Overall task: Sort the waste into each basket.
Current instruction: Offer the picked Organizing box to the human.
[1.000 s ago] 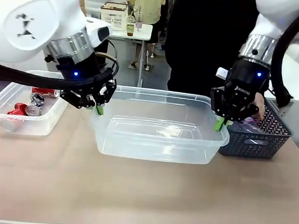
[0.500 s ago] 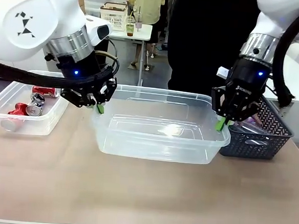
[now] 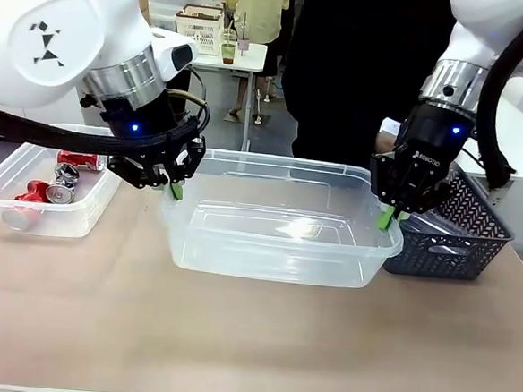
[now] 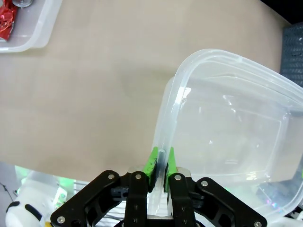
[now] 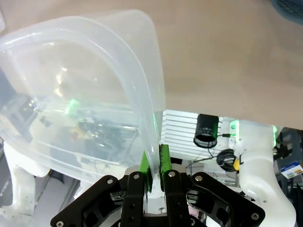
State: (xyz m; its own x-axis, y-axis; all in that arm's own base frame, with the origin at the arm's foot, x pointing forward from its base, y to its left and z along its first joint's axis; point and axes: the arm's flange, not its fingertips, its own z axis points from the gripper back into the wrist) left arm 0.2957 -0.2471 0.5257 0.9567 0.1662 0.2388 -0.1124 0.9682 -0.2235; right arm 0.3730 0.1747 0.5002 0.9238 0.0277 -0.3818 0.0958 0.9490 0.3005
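A large clear plastic tub (image 3: 276, 251) is held up above the middle of the table (image 3: 251, 339), between two robot arms. The left gripper (image 3: 175, 190) pinches the tub's left rim between its green pads, and the right gripper (image 3: 387, 217) pinches the right rim likewise. At far left, a smaller clear tub (image 3: 53, 222) holds crushed red cans (image 3: 34, 190). A dark grey basket (image 3: 446, 254) stands just beside the large tub's right end.

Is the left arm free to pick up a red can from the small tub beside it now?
Probably not yet: the left gripper is shut on the rim of the big tub and must let go first. Otherwise the way looks open: the cans lie uncovered in the small tub beside it.
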